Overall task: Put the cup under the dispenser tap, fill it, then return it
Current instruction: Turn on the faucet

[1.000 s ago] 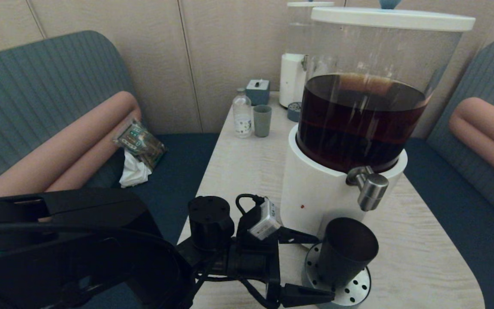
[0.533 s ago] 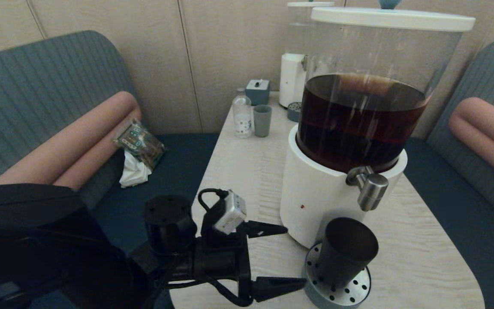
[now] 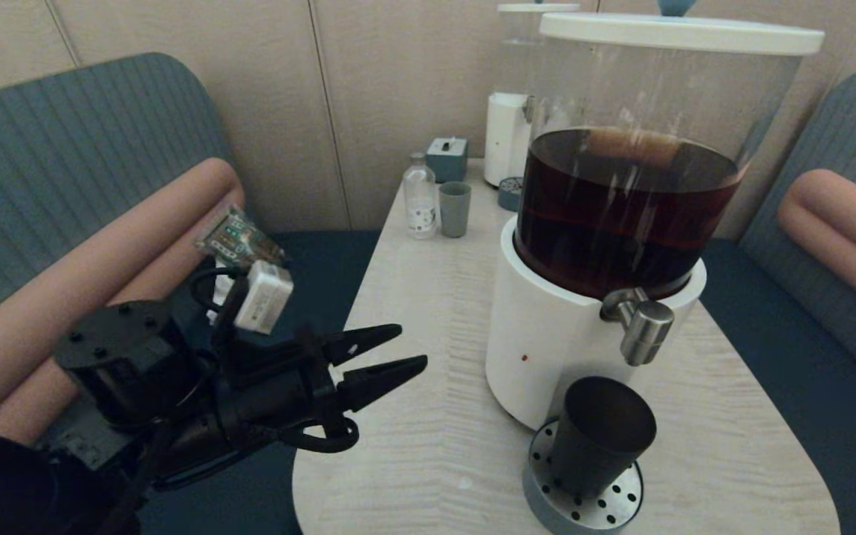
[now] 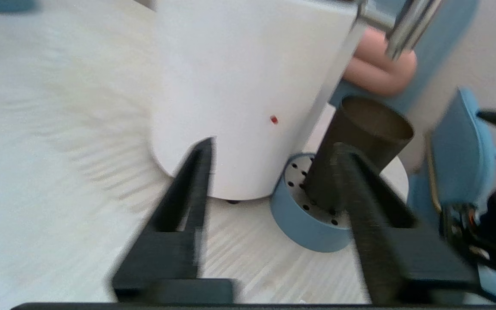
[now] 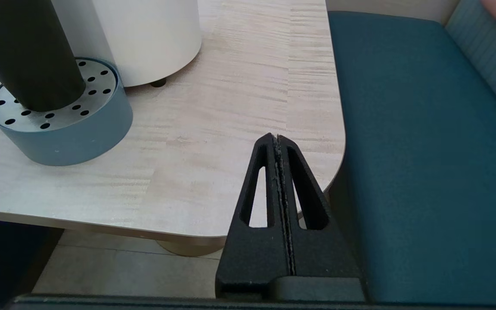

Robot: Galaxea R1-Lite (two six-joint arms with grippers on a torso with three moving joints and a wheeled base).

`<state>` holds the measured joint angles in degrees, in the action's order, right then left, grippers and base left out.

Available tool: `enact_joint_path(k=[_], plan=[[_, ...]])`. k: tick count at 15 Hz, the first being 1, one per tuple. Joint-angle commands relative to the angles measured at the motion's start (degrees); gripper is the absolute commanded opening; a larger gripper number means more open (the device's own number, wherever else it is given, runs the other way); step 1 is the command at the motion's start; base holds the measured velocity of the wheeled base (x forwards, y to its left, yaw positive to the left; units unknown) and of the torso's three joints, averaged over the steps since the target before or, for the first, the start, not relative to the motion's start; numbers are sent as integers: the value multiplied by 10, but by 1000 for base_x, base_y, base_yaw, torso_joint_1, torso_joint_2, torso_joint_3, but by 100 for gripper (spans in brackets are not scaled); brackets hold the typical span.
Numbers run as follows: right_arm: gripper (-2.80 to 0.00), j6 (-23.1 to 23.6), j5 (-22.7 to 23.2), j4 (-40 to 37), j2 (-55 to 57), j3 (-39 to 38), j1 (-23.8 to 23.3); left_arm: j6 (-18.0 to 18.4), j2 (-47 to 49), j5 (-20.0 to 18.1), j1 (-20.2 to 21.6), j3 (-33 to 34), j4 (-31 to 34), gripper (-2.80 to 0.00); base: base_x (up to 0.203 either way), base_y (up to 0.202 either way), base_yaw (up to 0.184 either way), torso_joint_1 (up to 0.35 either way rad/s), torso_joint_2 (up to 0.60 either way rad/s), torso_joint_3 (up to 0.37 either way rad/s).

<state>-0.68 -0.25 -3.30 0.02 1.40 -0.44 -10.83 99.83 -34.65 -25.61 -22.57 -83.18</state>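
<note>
The black cup [image 3: 602,435] stands upright on the round perforated drip tray [image 3: 547,464], right below the steel dispenser tap [image 3: 643,327] of the big white-based dispenser [image 3: 547,349] holding dark brown liquid. My left gripper [image 3: 407,348] hovers open and empty over the table's left edge, well left of the cup. In the left wrist view the left gripper [image 4: 274,143] faces the white base, with the cup [image 4: 368,129] and tap [image 4: 407,26] beyond one finger. My right gripper [image 5: 276,137] is shut and empty near the table's front right corner, apart from the cup [image 5: 24,51].
At the table's far end stand a smaller white dispenser [image 3: 506,134], a grey-green cup [image 3: 455,209], a small bottle [image 3: 420,197] and a blue-grey box [image 3: 446,158]. Teal benches flank the table [image 3: 428,312]; a snack packet [image 3: 238,245] lies on the left one.
My left gripper has drawn back from beside the cup, moving left and upward off the drip tray. The cup has stayed in place under the tap.
</note>
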Motion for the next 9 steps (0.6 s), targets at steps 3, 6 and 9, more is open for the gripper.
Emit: enact_joint_path(k=[3,6,9], plan=[[-280,0,0,0,-1,0,0,-34,-91,89,10,21,-4,-280,0,0,0,0,0,0],[-280,0,0,0,-1,0,0,-47,-159,166,32,21,11,-280,0,0,0,0,0,0],[-280,0,0,0,-1,-1,0,-48,-259,202,80,25,61,-280,0,0,0,0,0,0]])
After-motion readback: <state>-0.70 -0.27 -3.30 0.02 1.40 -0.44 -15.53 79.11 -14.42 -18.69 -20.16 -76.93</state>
